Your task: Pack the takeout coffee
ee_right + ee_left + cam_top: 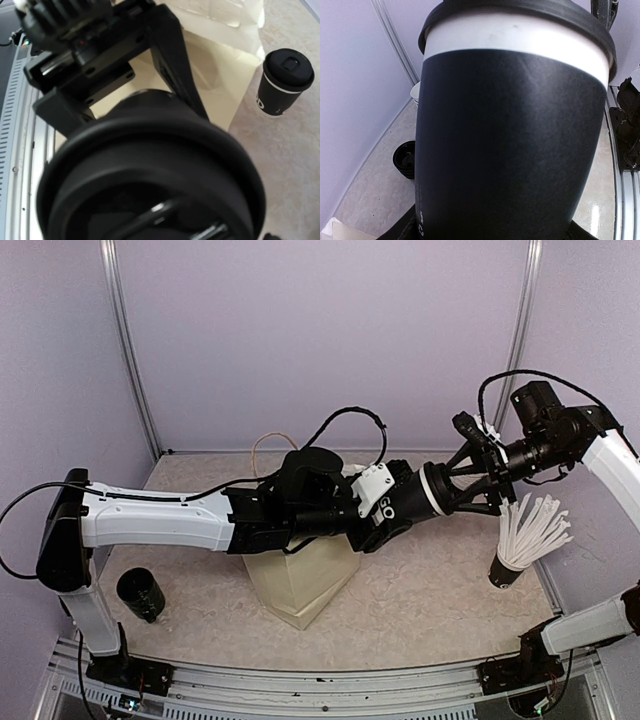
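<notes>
A: Where's the coffee cup?
B: Your left gripper clasps its wall, above the bag mid-table. Probably light, thin paper, crushable: hold mid-wall, gently. Right gripper is by the lid; can't tell if it's gripping.

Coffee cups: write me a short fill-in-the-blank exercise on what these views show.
1. The left gripper holds a black cup capped with a black ____.
2. Just under that cap, the cup shows a ____ band.
3. The cup of white sticks stands on the ____ side of the table.
4. Another lidless cup stands near the ____ arm's base.

Missing words: lid; white; right; left.
</notes>
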### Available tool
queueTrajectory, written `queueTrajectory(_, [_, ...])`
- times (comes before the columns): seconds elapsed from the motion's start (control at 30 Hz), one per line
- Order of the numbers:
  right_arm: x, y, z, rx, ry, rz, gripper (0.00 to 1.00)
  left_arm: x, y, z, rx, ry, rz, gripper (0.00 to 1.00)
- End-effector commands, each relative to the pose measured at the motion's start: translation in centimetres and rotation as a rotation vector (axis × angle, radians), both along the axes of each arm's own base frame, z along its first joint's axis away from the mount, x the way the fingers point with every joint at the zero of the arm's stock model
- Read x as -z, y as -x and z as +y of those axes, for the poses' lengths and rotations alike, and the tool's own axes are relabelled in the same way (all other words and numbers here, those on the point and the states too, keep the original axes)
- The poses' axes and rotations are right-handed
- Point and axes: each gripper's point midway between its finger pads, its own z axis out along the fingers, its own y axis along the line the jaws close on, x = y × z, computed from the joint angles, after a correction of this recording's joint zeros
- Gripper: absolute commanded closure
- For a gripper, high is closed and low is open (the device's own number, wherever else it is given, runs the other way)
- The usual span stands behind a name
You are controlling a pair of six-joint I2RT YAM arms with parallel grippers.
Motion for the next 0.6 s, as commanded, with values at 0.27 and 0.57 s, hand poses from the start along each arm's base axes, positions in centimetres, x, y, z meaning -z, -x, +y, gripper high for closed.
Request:
queueTrajectory(0.27, [0.4,0.8,1.2,-0.043,-0.029,0.050,0.21,-3.1,0.9,-0.8,0.040,0.068,-0.019,0.32])
queueTrajectory(0.57, [1.0,-0.7,0.6,0.029,0.042,0.052,0.34,-3.9,-0.4,0.0,-0.061,0.063,-0.042,0.17])
